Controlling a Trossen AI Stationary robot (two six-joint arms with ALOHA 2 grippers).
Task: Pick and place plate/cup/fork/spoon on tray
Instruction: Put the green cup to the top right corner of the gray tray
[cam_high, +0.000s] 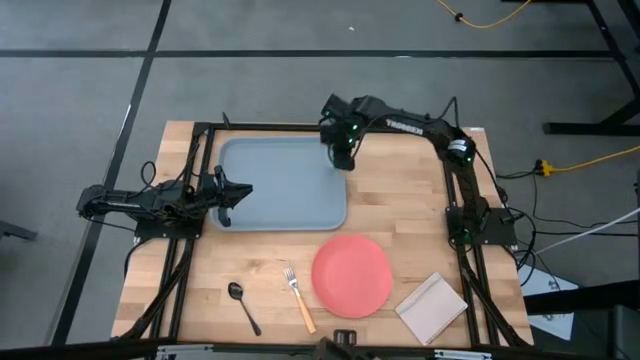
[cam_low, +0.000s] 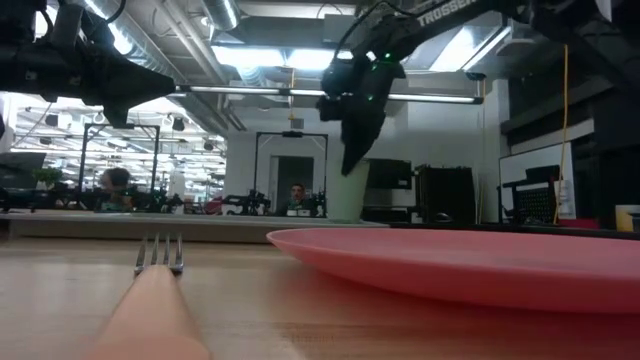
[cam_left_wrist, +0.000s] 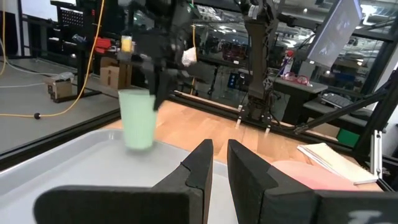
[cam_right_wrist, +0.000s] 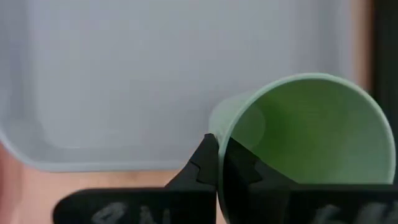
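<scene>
The pale green cup (cam_left_wrist: 137, 118) is in my right gripper (cam_high: 342, 152), over the far right corner of the grey-blue tray (cam_high: 270, 190). I cannot tell whether its base touches the tray floor. My left gripper (cam_left_wrist: 216, 163) is slightly open and empty, high over the tray's left edge (cam_high: 226, 200). The coral plate (cam_high: 352, 275) lies flat on the table near the tray's near right corner. The fork (cam_high: 298, 298) and the dark spoon (cam_high: 242, 306) lie flat on the table near its front edge, left of the plate. My right gripper pinches the cup's wall at the rim (cam_right_wrist: 219, 134), with one finger (cam_right_wrist: 239, 165) inside the cup and the other (cam_right_wrist: 202, 163) outside. The fingers come from above, pointing down. The cup hangs roughly upright below them, its open mouth up.
A tan notepad (cam_high: 432, 307) lies right of the plate at the near right corner. Dark frame rails run along the table's left and right sides. The bare tray floor (cam_high: 275, 170) lies between my two grippers.
</scene>
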